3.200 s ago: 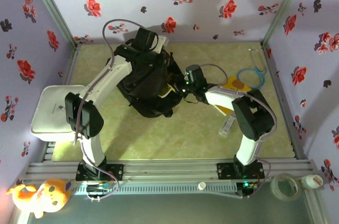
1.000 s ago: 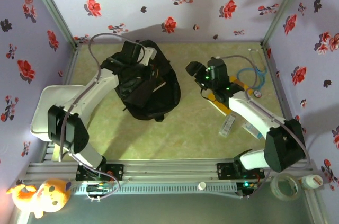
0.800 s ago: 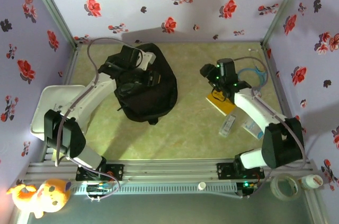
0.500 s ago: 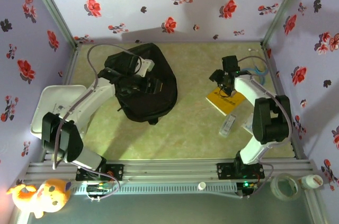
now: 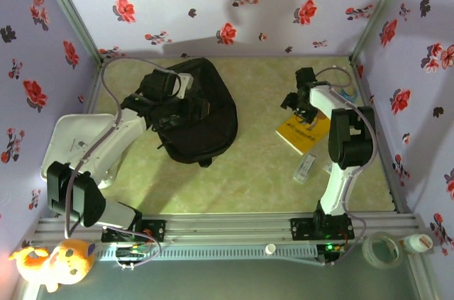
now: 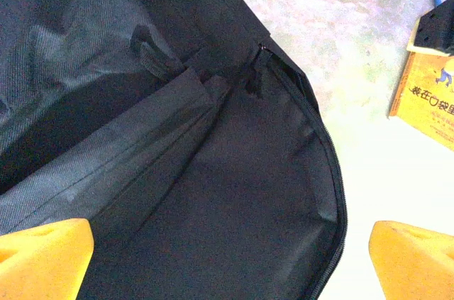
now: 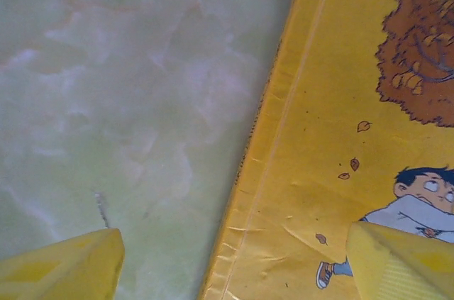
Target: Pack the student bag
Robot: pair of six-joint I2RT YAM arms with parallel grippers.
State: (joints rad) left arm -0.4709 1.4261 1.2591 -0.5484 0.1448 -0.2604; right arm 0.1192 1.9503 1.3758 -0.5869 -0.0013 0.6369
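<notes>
We log left gripper (image 6: 227, 257): jaws spread, student bag (image 6: 177, 137) beneath. Also right gripper (image 7: 234, 264): jaws spread astride yellow book (image 7: 340, 137) edge, for pickup.

Open green table (image 5: 255, 169) runs between the black fabric backpack (image 5: 216, 130) at the far left corner and the yellow picture book (image 5: 298, 135) by the right edge

The whole table (image 5: 241, 179) is being looked down on from high above and behind the arm bases by the top external camera. The student bag (image 5: 206, 126) is being viewed closely from above by the left wrist camera, with the yellow book (image 5: 298, 137) being caught at that view's right edge. That book's edge is being viewed very closely, straight down, by the right wrist camera.
</notes>
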